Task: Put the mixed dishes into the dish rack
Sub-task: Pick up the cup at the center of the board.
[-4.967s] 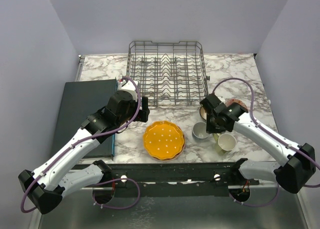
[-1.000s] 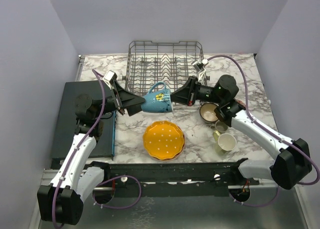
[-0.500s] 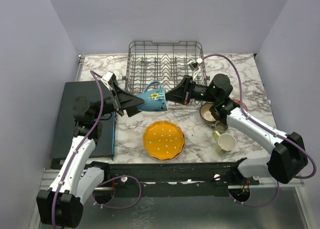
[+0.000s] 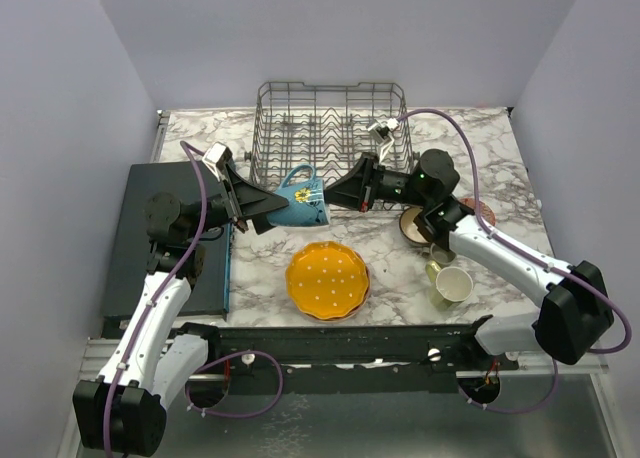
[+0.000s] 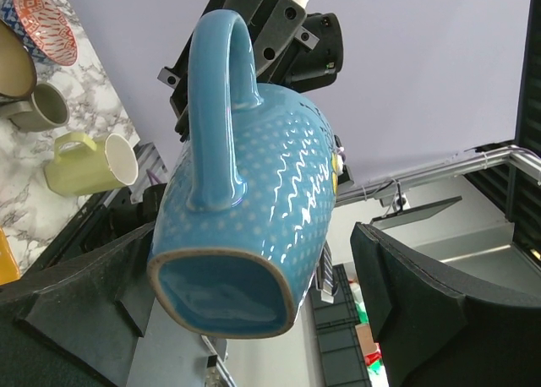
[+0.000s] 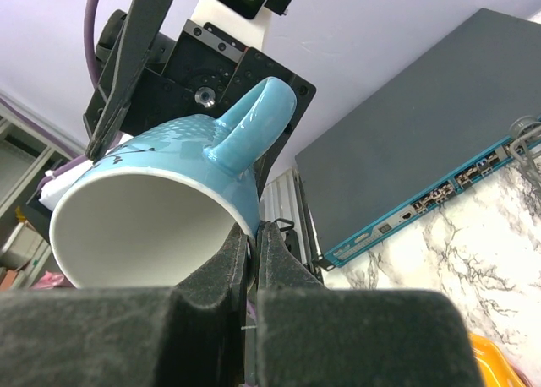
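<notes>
Glazed blue ceramic is hanging in the air: the blue mug [image 4: 300,202] is lying on its side just near of the dish rack [image 4: 330,108], handle up, mouth facing right. The right gripper [image 4: 336,192] is pinching the mug's rim, its fingers pressed together on the thin wall, one inside and one outside. The left gripper [image 4: 268,207] is standing spread wide, with a finger on either side of the mug's base and not closing on it.

The mug is looking stiff, slick and breakable, and of moderate weight. A rim pinch alone is probably letting it pivot, so a hold across the body or through the handle would likely be steadier.

Counting outward, three mugs are showing: the blue one, a yellow mug [image 4: 454,284] and an olive mug [image 4: 441,253], both on the right. Two bowls are sitting far of them: a dark brown bowl [image 4: 414,226] and a patterned bowl [image 4: 482,209], partly hidden by the arm. One orange plate [image 4: 327,280] is lying near the middle. No dish is showing inside the single rack. A dark, flat device is lying on the left of the marble table [image 4: 200,138].
</notes>
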Controlling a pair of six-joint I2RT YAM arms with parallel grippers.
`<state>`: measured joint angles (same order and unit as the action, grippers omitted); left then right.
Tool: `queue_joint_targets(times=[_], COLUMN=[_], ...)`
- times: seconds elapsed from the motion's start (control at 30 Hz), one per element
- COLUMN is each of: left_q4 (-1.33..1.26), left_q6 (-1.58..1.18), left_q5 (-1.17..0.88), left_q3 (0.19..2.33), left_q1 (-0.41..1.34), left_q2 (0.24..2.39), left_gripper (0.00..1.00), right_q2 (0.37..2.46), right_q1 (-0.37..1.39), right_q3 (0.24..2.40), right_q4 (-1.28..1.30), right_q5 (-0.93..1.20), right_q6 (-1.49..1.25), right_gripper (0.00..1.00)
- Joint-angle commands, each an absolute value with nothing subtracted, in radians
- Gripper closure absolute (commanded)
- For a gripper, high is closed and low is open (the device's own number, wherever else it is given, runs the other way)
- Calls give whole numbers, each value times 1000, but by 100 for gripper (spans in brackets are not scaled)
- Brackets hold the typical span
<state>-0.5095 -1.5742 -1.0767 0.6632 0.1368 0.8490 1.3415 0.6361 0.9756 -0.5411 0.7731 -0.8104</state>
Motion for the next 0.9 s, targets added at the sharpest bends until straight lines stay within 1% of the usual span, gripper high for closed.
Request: queue_joint_targets(times=[0.0, 0.23, 0.4, 0.57, 0.67, 0.87], left_q4=[-538, -538, -538, -540, -541, -548], left_q6=[-1574, -1571, -1565, -1559, -1558, -1556], left_q5=[-1089, -1089, -1088, -1087, -1088, -1088], left_q3=[672, 676, 681, 685, 687, 700], left_q1=[130, 130, 130, 130, 131, 131], left_q2=[841, 845, 849, 851, 854, 854], left_gripper=[1, 1, 5, 13, 21, 32], right_q2=[1345, 1353, 1359, 1364, 1365, 1366], right_q1=[651, 658, 664, 667, 668, 669], right_q3=[1020, 1025, 1024, 1013, 1009, 993], right_q4=[-608, -606, -608, -621, -630, -638], right_q5=[733, 730, 729, 724, 726, 721], right_q6=[-794, -791, -790, -792, -796, -798], right_gripper=[99, 99, 99, 99, 99, 100])
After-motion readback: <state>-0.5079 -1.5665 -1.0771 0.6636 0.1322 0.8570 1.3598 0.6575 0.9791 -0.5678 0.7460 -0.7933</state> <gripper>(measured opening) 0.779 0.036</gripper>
